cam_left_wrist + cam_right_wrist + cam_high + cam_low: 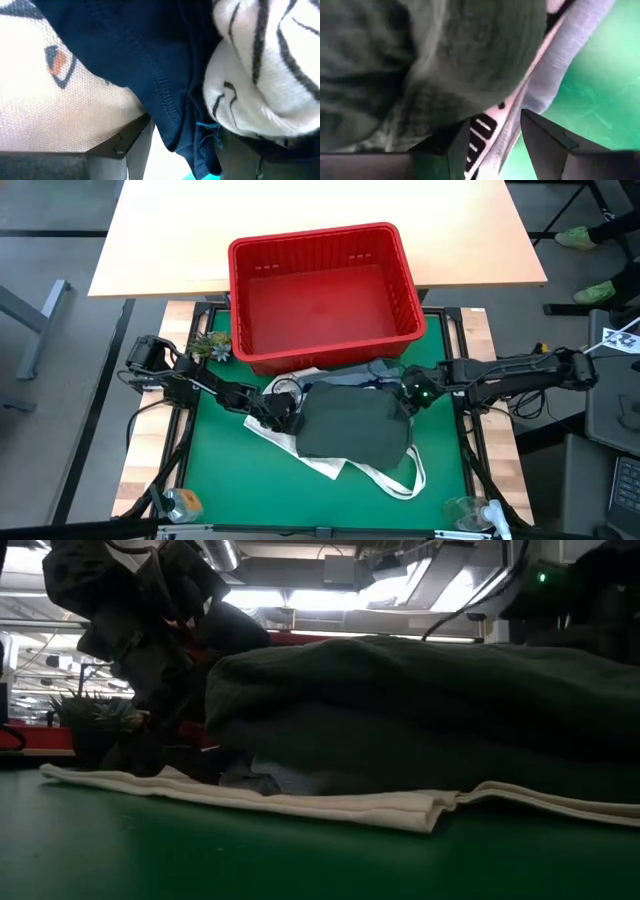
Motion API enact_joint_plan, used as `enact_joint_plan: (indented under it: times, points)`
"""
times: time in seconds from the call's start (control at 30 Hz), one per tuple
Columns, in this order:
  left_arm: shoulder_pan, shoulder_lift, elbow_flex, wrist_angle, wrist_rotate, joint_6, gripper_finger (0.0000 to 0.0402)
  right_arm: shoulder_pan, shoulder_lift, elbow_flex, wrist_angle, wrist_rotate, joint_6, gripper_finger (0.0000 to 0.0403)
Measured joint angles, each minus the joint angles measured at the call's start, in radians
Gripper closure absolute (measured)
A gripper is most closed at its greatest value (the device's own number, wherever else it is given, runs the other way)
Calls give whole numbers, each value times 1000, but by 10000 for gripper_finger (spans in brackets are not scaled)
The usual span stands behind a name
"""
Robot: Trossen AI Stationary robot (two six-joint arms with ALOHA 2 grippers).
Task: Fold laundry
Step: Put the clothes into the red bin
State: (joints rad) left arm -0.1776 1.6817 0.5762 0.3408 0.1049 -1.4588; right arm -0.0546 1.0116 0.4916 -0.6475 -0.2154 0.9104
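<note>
The laundry lies heaped on the green mat [230, 470], just in front of the red basket [322, 290]. A dark olive garment [355, 425] is on top, with light blue denim [385, 370] at its far edge. A navy garment [135, 55] and a white one with dark print [260, 75] show at its left. The white tote bag [375, 475] lies under the heap. My left gripper [283, 412] is open, pushed into the heap's left edge. My right gripper [408, 392] is open at the far right corner, its fingers on either side of the tote's printed edge [482, 132]. My left gripper [187, 127] comes slanting down from the table's left into the heap. A navy fold [192, 145] hangs between its open fingers, against one finger, with light showing beside the other [135, 142]. The printed white garment bulges over it. My right gripper [494, 117]: whether its fingers touch the cloth, I cannot tell.
The red basket stands close behind the heap, and a small plant [210, 345] sits at its left. Clear objects lie at the mat's near corners [180, 502] [470, 515]. Bare mat shows to the left, right and near side of the heap.
</note>
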Motion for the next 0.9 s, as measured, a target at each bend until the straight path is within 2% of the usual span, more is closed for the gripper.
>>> enact_joint_plan:
  times: [0.13,0.47,0.9]
  points:
    - [0,1,0,8,10,-1,206,-33,0,-47,27,-8,45,226]
    - [0,1,0,14,7,-6,206,-30,7,-120,113,0,152,226]
    - [-1,1,0,15,25,-37,206,-31,14,-172,270,-23,162,226]
